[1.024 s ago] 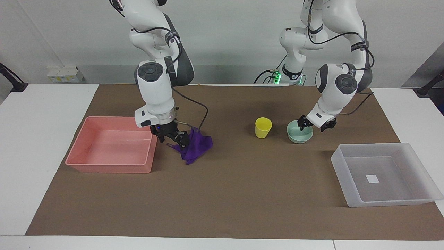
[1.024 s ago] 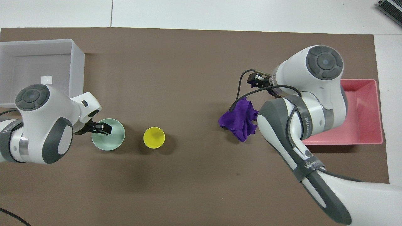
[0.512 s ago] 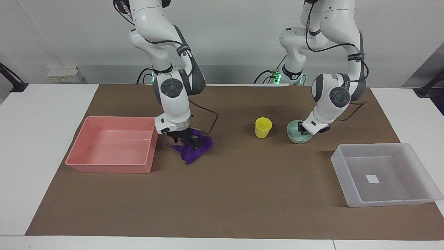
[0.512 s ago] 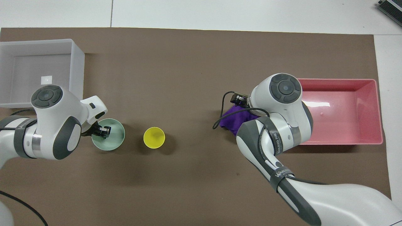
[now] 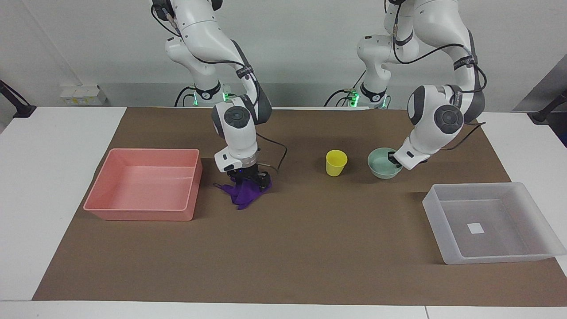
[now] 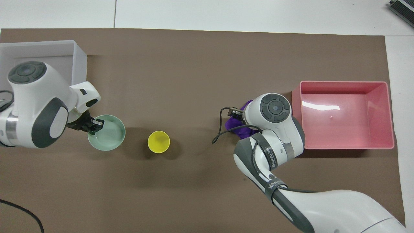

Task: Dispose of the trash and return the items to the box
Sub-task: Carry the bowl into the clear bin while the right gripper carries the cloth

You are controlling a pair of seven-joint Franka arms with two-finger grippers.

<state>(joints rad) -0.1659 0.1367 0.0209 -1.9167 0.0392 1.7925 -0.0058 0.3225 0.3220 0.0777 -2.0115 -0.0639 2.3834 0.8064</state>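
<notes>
The purple rag (image 5: 242, 196) lies on the brown mat beside the pink tray; in the overhead view only its edge (image 6: 231, 123) shows past the right arm's wrist. My right gripper (image 5: 249, 178) points straight down into the rag. The mint-green bowl (image 5: 380, 165) (image 6: 108, 134) is pinched at its rim by my left gripper (image 5: 393, 159) (image 6: 96, 124), low over the mat. The yellow cup (image 5: 336, 162) (image 6: 158, 141) stands upright beside the bowl. The frosted box (image 5: 487, 258) (image 6: 81, 58) sits at the left arm's end, with only its label inside.
The pink tray (image 5: 137, 215) (image 6: 346, 84) sits at the right arm's end, right beside the rag, with nothing in it. The brown mat (image 5: 310, 248) covers most of the table. The left arm's wrist hangs over part of the frosted box in the overhead view.
The right arm's wrist has swung upright over the rag and the gripper has come down onto it. The left gripper has closed on the bowl's rim and shifted the bowl toward the frosted box.
</notes>
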